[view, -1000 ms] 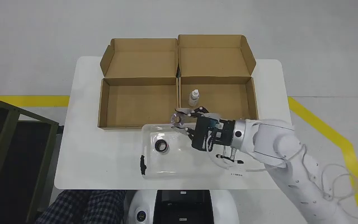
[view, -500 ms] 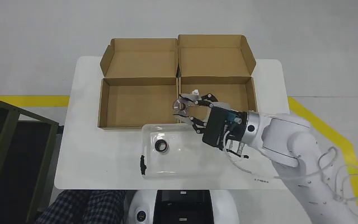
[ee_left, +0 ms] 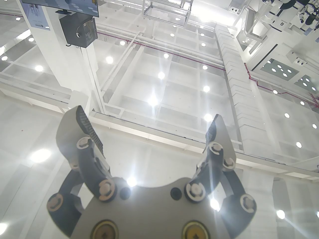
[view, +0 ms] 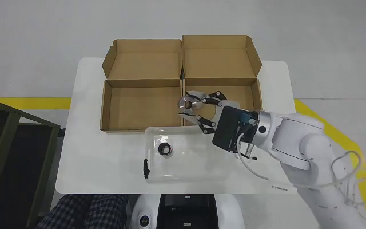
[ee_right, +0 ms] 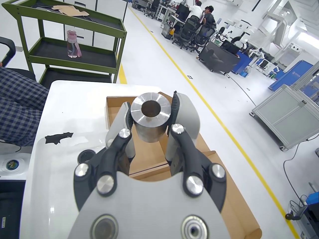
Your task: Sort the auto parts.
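A steel sleeve [view: 185,105] is clamped in the right gripper [view: 194,109] (bore facing up) above the left edge of the right cardboard box [view: 243,96]. The left gripper [ee_left: 149,130] is seen spread wide, with nothing between its fingers.

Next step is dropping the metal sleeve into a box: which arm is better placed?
Right. The right gripper is shut on the metal sleeve at the cardboard boxes; the left gripper is open, empty and points at the ceiling.
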Motion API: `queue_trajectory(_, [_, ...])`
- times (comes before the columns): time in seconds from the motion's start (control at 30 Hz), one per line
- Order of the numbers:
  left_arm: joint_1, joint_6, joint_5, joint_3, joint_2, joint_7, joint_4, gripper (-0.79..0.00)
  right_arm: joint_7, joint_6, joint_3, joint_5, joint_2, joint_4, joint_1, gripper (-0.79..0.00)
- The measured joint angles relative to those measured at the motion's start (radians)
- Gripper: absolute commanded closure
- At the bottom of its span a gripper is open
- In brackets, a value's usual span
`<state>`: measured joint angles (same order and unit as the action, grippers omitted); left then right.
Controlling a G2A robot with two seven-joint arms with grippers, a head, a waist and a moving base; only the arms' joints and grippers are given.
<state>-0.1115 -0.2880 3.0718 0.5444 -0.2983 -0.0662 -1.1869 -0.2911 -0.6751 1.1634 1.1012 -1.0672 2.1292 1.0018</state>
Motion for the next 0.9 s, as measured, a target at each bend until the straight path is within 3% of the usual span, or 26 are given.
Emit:
queue_trajectory(0.43, [0.000, 0.000, 0.000, 0.000, 0.000, 0.000, 0.000, -0.785, -0.002, -0.016, -0.021, 0.008, -0.003, -0.018, -0.006, 0.000])
queue_trajectory(0.9, [0.000, 0.000, 0.000, 0.000, 0.000, 0.000, 0.000, -0.785, 0.023, -0.030, -0.186, 0.056, -0.033, -0.212, -0.075, 0.000])
